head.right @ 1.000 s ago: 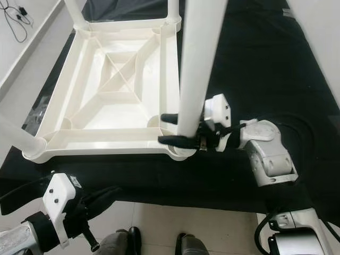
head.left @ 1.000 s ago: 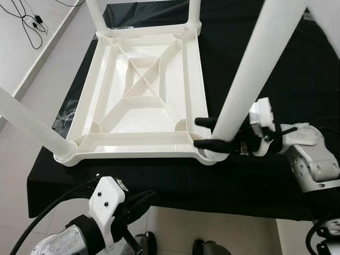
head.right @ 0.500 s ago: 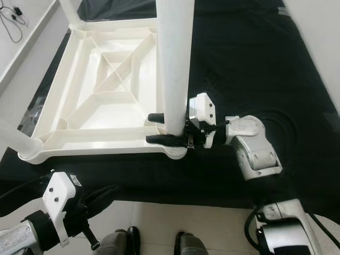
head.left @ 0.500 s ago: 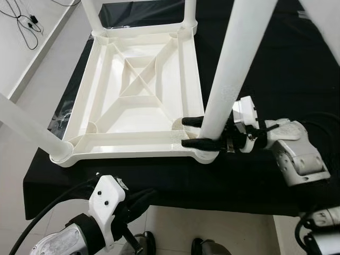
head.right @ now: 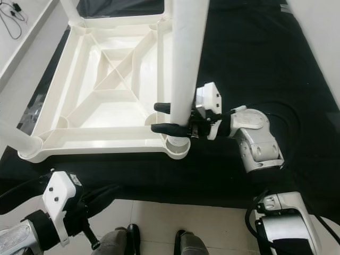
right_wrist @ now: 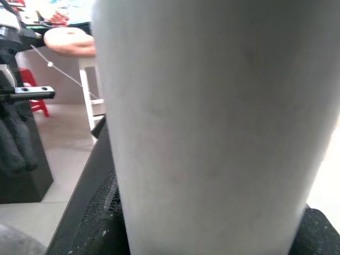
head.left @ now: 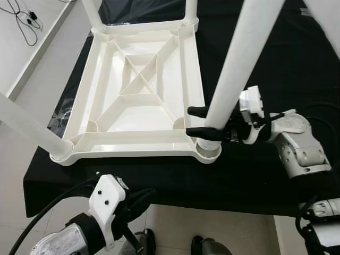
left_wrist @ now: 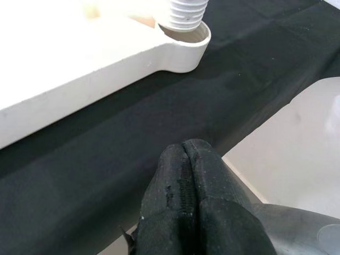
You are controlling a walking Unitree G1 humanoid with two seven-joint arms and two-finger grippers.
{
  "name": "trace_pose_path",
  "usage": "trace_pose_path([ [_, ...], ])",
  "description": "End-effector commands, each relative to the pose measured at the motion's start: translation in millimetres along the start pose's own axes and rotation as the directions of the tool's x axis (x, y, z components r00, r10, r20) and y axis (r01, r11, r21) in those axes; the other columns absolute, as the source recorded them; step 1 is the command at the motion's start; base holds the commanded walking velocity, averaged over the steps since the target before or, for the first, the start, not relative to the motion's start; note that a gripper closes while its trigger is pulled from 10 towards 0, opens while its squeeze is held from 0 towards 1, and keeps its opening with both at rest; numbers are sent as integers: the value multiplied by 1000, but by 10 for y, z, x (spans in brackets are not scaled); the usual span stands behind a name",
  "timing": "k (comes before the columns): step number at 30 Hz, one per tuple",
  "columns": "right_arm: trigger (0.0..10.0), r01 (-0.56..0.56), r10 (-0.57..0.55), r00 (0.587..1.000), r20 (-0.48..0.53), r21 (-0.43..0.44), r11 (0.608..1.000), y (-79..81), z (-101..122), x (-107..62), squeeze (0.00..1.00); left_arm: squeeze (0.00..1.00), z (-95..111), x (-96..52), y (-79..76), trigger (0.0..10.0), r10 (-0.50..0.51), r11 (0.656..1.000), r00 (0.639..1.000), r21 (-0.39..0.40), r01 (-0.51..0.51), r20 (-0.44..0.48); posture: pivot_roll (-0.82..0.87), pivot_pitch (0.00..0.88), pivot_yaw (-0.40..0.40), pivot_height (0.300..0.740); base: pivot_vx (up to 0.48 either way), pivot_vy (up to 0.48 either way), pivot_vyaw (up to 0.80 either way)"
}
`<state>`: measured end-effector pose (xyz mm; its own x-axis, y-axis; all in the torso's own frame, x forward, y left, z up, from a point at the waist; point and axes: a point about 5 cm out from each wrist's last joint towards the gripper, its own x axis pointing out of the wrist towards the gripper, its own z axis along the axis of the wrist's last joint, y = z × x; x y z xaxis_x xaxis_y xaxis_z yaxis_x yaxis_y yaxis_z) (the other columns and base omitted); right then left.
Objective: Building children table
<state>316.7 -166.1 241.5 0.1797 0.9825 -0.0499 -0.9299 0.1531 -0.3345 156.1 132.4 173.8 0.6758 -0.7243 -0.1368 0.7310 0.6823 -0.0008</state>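
Clamped low on the leg (head.left: 229, 79), your right gripper (head.left: 203, 121) holds its threaded end just above the corner socket (head.left: 209, 151) of the upturned tabletop (head.left: 139, 90), so keep it plumb and centred while lowering; left gripper (left_wrist: 186, 170) idles, pinched together.

White plastic table top (head.left: 143, 90) lies upside down on black cloth, ribbed underside up with an X brace at centre. Three white legs stand in corner sockets: near-left (head.left: 32, 127), far-left (head.left: 91, 11), far-right (head.left: 190, 9). Fourth leg (head.left: 236, 69) tilted, threaded end (left_wrist: 183, 11) just above the open near-right socket (head.left: 208, 153), not seated.
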Motion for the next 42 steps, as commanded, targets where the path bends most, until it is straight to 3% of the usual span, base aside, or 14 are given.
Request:
trace_pose_path([
  [1, 10000, -70, 80, 994, -72, 130, 989, 168, -264, -9, 0, 0, 0, -32, -29, 10000, -13, 1000, 1000, -3, 13, -13, 146, 308, 33, 740, 0, 0, 0],
  [6, 10000, -169, 181, 980, -83, 133, 976, 295, -255, 15, 0, 0, -2, -37, -31, 10000, -12, 1000, 1000, -4, 12, -15, 146, 308, 34, 740, 0, 0, 0],
  [14, 10000, -196, 209, 972, -107, 117, 974, 329, -268, 48, 0, 0, -3, -34, -31, 10000, -12, 1000, 1000, -4, 12, -15, 145, 307, 33, 740, 0, 0, 0],
  [20, 10000, -135, 144, 983, -113, 81, 987, 216, -269, 107, 0, 0, -1, -34, -33, 10000, -12, 1000, 1000, -5, 12, -13, 147, 309, 30, 740, 0, 0, 0],
  [28, 10000, -57, 63, 996, -66, 99, 993, 82, -237, 131, 0, 0, 6, -39, -41, 10000, -9, 1000, 1000, -7, 9, -11, 148, 315, 29, 740, 0, 0, 0],
  [40, 10000, -77, 84, 995, -51, 126, 989, 89, -263, 113, 0, 0, 10, -48, -49, 10000, -8, 1000, 1000, -8, 8, -12, 153, 320, 28, 740, 0, 0, 0],
  [42, 10000, -120, 130, 990, -56, 151, 981, 120, -267, 64, 0, 0, 11, -51, -51, 10000, -8, 1000, 1000, -9, 8, -13, 153, 322, 30, 740, 0, 0, 0],
])
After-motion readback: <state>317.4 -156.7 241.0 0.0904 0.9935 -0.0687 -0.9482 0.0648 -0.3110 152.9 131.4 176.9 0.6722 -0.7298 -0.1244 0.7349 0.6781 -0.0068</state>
